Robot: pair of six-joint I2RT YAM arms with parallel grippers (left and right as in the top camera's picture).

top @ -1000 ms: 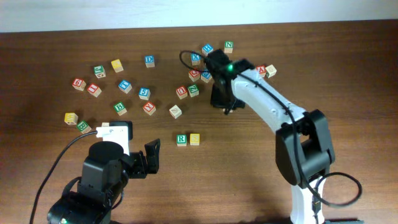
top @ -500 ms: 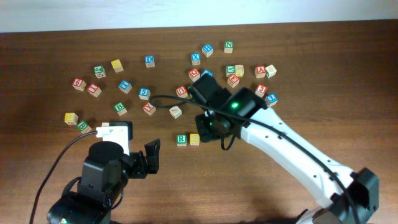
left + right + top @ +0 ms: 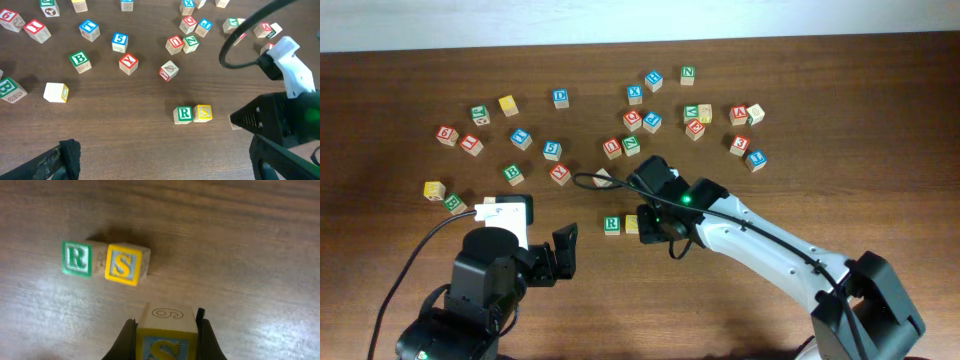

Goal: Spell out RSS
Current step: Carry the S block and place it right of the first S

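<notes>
A green R block (image 3: 611, 225) and a yellow S block (image 3: 633, 224) sit side by side on the table; both show in the left wrist view (image 3: 184, 114) (image 3: 203, 113) and in the right wrist view (image 3: 76, 258) (image 3: 123, 264). My right gripper (image 3: 166, 330) is shut on a second yellow S block (image 3: 166, 332) with a 6 on its far face, held just right of the placed S. In the overhead view the right gripper (image 3: 657, 224) hides this block. My left gripper (image 3: 160, 160) is open and empty near the front.
Many loose letter blocks lie across the far half of the table, such as a red Y (image 3: 560, 174), a green B (image 3: 513, 174) and a blue 5 (image 3: 552, 150). A plain yellow block (image 3: 434, 190) lies at the left.
My right arm has swung from the far block cluster toward the front and now holds the S block just right of the R and S pair. The left arm has not moved.
</notes>
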